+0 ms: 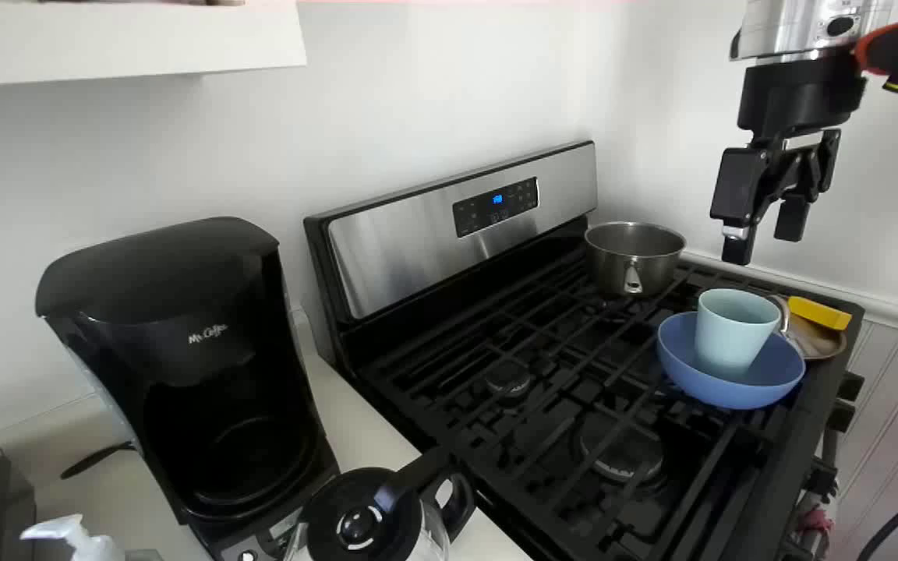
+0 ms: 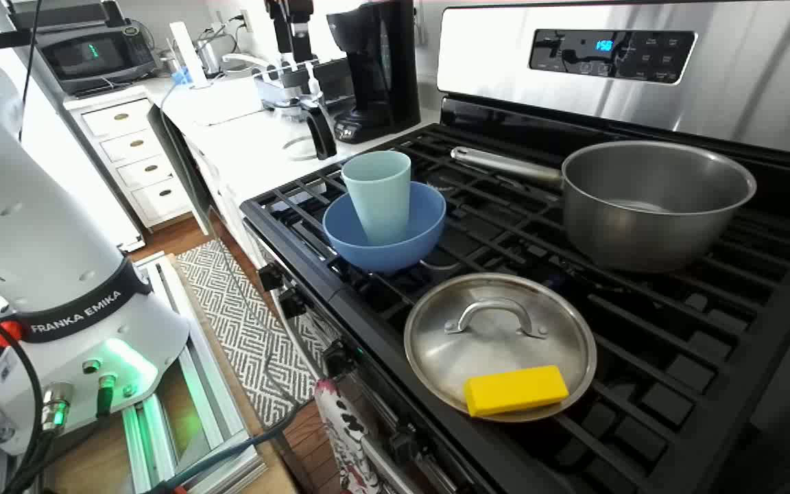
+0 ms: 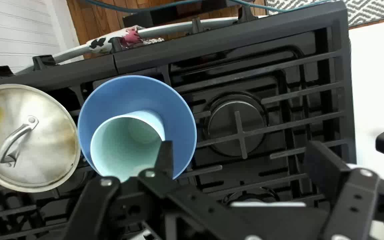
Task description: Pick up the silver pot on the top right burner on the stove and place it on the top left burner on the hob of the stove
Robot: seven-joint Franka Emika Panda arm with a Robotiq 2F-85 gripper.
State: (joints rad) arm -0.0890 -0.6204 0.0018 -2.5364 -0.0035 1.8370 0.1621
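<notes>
Your gripper (image 1: 763, 245) comes first: it hangs above the left part of the stove (image 3: 232, 39), fingers (image 3: 166, 161) spread wide, close to their full span by the look of it. Nothing sits between them and no contact shows. The spread runs left to right, roughly along the stove's front edge.

Below, toward the front, you have the blue bowl (image 2: 382, 256) with the pale cup (image 2: 378, 200) standing in it; just to its right lies the lid (image 2: 498, 351) with a yellow block (image 2: 517, 390) on it.

Farther back on the left is the top left burner (image 1: 507, 379), your goal. The silver pot (image 2: 635, 230) sits upright at the back right, hiding the top right burner. From your gripper it lies rightward, deeper toward the back panel (image 1: 418, 249) and lower down; the wrist view doesn't clearly show it. Its handle (image 2: 508, 167) points roughly left, toward the gripper's side, so its long axis runs nearly in line with the finger spread. You'd likely have to rotate the gripper to pinch that handle from its sides; a grip on the pot's rim might need less turning.
</notes>
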